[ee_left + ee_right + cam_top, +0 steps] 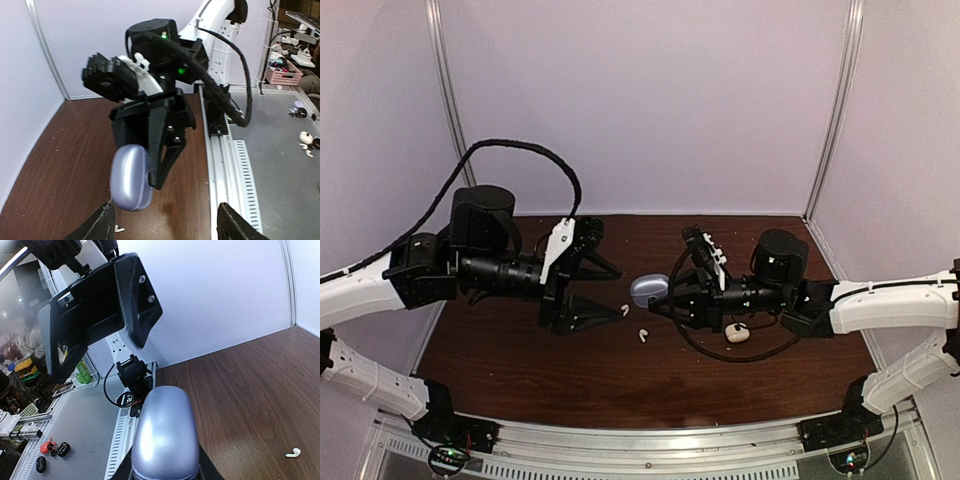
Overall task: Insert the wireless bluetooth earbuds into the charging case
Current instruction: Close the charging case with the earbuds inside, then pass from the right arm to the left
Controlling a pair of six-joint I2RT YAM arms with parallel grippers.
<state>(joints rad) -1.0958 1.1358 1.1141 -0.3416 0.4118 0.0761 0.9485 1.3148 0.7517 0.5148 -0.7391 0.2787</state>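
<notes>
A closed bluish-purple charging case (647, 290) is gripped by my right gripper (660, 297) above the brown table. In the right wrist view the case (165, 435) fills the space between the jaws. In the left wrist view it (131, 181) hangs from the right gripper's black fingers (167, 150). My left gripper (617, 292) is open and empty, facing the case from the left, its fingertips (100, 227) wide apart. Two white stemmed earbuds lie on the table, one (626, 310) by the left gripper's lower finger, one (643, 334) nearer. The bluish-purple earbuds are not in view.
A white rounded case-like object (737, 333) lies on the table under the right arm. White walls enclose the table on three sides. A metal rail (650, 440) runs along the near edge. One white earbud shows in the right wrist view (293, 453).
</notes>
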